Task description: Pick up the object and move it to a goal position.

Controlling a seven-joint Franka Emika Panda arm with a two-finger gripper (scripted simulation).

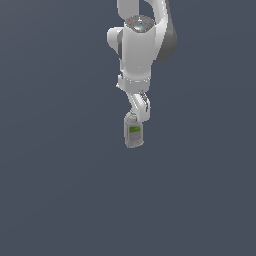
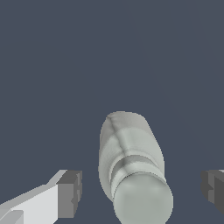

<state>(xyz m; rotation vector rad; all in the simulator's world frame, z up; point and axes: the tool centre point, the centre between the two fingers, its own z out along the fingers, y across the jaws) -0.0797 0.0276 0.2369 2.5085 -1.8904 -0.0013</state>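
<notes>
Near the middle of the flat slate-grey floor [image 1: 55, 190] you see the bottle [image 1: 133, 132] standing upright, cap up, its green-and-white label too small to read. Your claw [image 2: 140, 188] hangs wide open just above it, fingers [image 2: 70, 193] clear of either side, gripping nothing.

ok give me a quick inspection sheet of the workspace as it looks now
Surface: plain dark grey-blue floor, bare around the bottle.
Job's things: bottle upright, rounded cap up, green-and-white label showing.
Clutter: nothing seen.
Grippers: gripper open, above the bottle; in the wrist view a finger pad stands clear on each side of the cap, not touching.
Cables: nothing seen.
Surroundings: white arm coming down from the top of the exterior view; no goal marker seen.
</notes>
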